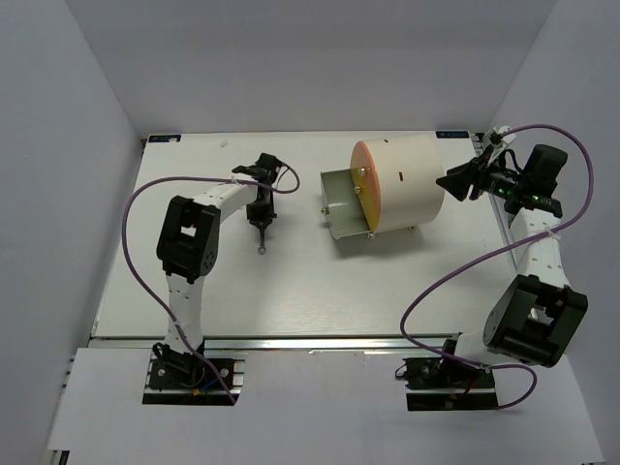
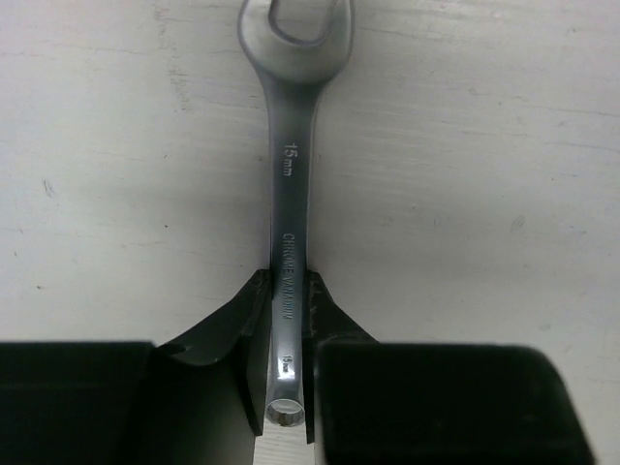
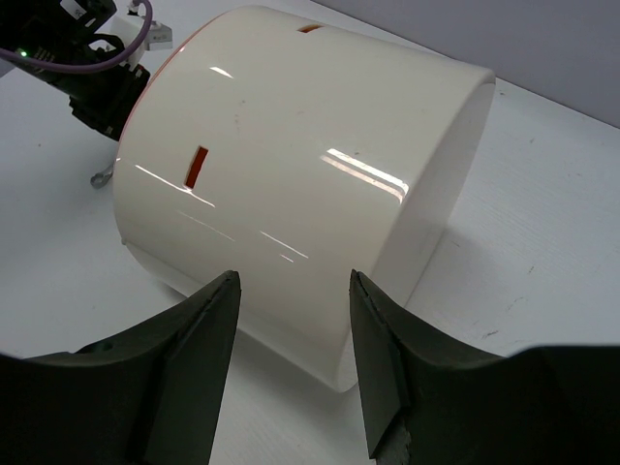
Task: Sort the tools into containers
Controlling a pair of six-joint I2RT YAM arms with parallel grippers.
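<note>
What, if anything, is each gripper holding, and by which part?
The left gripper clamps the wrench by its shank, near one end; the right gripper holds nothing.

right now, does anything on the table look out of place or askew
Nothing looks spilled or damaged. Only the pale drawer sticks out, pulled from the orange face of the white drum. The wrench sits straight in the left gripper.

A pale grey-green box drawer (image 1: 343, 201) juts from the orange face of the large white drum (image 1: 412, 176). The left gripper (image 1: 261, 224) grips a small silver wrench (image 1: 262, 242).
</note>
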